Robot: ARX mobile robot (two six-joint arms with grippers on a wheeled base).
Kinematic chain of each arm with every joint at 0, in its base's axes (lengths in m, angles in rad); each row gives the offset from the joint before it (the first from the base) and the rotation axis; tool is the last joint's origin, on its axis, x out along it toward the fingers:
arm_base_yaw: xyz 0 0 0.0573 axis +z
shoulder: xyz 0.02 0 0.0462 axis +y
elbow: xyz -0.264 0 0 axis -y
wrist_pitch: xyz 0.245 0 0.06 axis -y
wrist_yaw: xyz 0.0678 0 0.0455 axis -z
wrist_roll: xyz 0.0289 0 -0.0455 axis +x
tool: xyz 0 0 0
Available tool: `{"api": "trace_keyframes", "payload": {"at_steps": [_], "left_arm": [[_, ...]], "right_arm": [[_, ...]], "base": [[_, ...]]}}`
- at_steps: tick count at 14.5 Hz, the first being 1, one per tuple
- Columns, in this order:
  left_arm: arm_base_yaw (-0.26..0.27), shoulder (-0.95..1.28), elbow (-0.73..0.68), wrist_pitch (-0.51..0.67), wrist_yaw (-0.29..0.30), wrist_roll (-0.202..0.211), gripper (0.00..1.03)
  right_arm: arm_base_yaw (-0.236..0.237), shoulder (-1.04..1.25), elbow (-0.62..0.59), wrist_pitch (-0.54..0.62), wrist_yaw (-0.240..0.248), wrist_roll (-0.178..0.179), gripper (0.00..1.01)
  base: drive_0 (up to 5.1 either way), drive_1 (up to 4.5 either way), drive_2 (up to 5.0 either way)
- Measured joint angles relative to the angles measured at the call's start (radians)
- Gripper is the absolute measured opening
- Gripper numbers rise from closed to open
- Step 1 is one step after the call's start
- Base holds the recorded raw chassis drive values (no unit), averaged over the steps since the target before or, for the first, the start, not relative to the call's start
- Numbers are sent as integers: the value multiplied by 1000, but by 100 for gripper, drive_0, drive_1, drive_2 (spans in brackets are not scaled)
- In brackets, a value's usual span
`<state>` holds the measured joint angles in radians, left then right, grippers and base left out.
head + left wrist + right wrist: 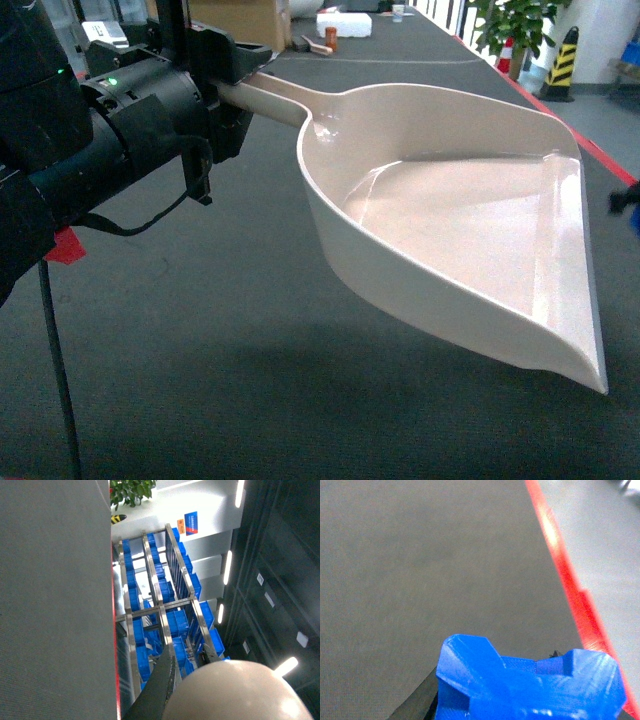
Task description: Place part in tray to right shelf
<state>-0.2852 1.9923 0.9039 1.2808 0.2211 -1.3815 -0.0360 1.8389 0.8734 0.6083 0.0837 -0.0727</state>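
The pale beige tray hangs tilted above the grey surface, and its scoop is empty. My left gripper is shut on the tray's long handle. In the left wrist view the rounded end of the tray's handle fills the bottom, beside a dark finger. Beyond it stands the right shelf, a steel rack bearing blue crates. The bright-blue part sits in my right gripper, which is shut on it above the grey surface. At the head view's right edge only a dark bit of the right gripper shows.
The grey carpeted table carries a red stripe along its right edge. At its far end lie a white box and small items. A potted plant and a black-and-yellow post stand on the floor beyond.
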Motion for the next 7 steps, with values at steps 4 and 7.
{"api": "trace_keyframes", "payload": {"at_steps": [4,7], "left_arm": [[-1,0,0,0,0,0,12],[0,0,0,0,0,0,12]], "right_arm": [[257,-333,56,-113,-111,139,47],[449,-227,90,-222,-140,320,47]], "base": [[0,0,0],[0,0,0]]}}
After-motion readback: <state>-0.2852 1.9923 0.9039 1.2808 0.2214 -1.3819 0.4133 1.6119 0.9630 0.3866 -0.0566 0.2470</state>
